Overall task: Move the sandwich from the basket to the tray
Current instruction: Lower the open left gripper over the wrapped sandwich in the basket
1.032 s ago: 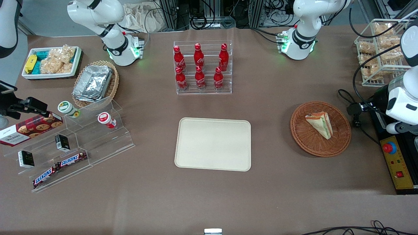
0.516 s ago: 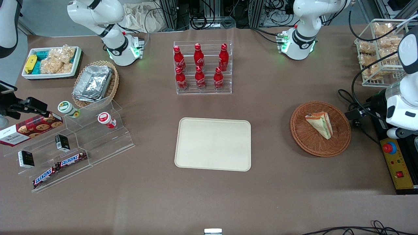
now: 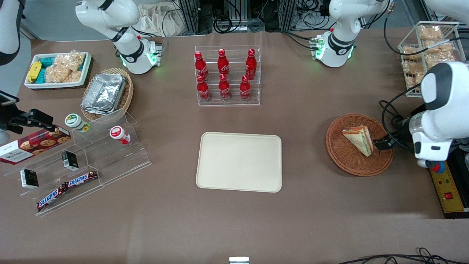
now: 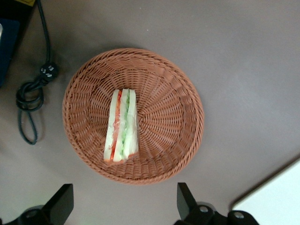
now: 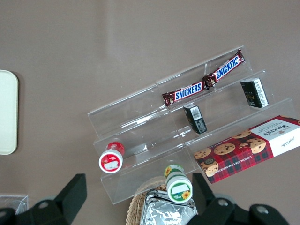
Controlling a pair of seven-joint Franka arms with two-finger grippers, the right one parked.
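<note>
The sandwich (image 3: 359,140), a pale wedge with green and red layers, lies in the round reddish-brown wicker basket (image 3: 344,157) toward the working arm's end of the table. The left wrist view looks straight down on the sandwich (image 4: 121,126) and the basket (image 4: 164,117). My left gripper (image 3: 384,143) hovers above the basket's rim on the working arm's side. It is open and empty (image 4: 123,206), with its fingers wide apart and well above the table just outside the rim. The cream tray (image 3: 239,161) lies empty at the table's middle; its corner shows in the left wrist view (image 4: 276,201).
A clear rack of red cola bottles (image 3: 227,75) stands farther from the camera than the tray. A wire rack of snacks (image 3: 428,55), a control box with a red button (image 3: 445,183) and a black cable (image 4: 30,101) lie beside the basket. An acrylic snack stand (image 3: 73,161) stands toward the parked arm's end.
My left arm has swung in from the table's end toward the basket. Its gripper now hangs over the basket's rim. The sandwich and the tray have not moved.
</note>
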